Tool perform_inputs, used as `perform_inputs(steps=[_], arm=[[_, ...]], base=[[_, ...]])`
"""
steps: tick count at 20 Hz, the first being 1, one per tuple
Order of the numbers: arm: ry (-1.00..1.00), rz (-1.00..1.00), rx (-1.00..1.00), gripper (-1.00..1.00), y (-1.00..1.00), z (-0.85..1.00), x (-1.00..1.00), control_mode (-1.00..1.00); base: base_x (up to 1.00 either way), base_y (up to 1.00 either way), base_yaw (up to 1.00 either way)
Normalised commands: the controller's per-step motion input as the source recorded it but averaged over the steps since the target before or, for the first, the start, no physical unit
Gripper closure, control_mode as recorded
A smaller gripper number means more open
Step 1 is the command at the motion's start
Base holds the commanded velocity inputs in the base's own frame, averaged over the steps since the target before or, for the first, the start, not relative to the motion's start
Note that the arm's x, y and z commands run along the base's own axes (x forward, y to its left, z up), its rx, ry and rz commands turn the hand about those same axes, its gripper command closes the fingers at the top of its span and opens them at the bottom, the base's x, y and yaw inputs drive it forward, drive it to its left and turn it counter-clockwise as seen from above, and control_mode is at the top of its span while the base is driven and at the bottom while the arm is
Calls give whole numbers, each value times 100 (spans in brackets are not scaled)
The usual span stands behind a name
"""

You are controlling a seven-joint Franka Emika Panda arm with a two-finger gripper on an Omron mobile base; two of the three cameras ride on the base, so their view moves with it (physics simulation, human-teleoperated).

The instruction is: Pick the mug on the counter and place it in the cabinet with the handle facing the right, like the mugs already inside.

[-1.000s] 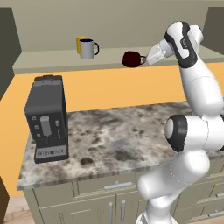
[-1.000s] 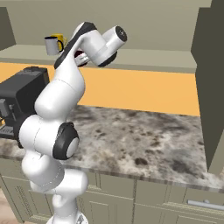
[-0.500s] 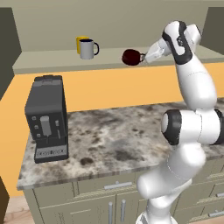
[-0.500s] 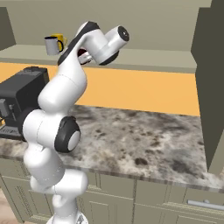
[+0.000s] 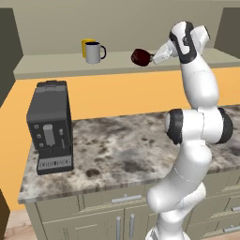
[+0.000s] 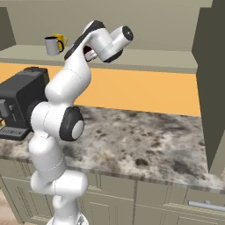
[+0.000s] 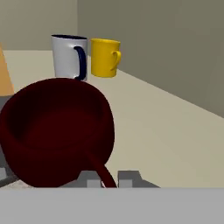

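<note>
The maroon mug hangs just over the cabinet ledge, tipped on its side. In the hand view its open mouth faces the camera. My gripper is shut on the mug's handle, which runs down between the two fingertips. To the left along the ledge stand the grey mug with its black handle and, behind it, the yellow mug. Both are upright, well apart from the maroon one. In the right base view my forearm hides most of the maroon mug.
A black coffee machine stands at the left end of the marble counter. Drawer fronts with metal pulls run below it. The cabinet's back wall rises close behind the ledge. A dark side panel bounds the right.
The hand has lifted the maroon mug slightly and carried it a touch deeper in over the ledge. The grey and yellow mugs have not moved.
</note>
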Motion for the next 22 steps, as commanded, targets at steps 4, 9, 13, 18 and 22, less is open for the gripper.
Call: perform_inputs(steps=[4, 9, 13, 18, 22], arm=[[-1, 0, 0, 100, 0, 9, 30, -100], [-2, 0, 0, 100, 0, 9, 33, -100], [0, 0, 0, -100, 0, 2, 43, -100], [0, 0, 0, -100, 0, 1, 25, -100], [-2, 0, 3, -100, -1, 18, 0, -100]], base=[[0, 0, 0], [0, 0, 0], [0, 0, 0], [0, 0, 0], [0, 0, 0]])
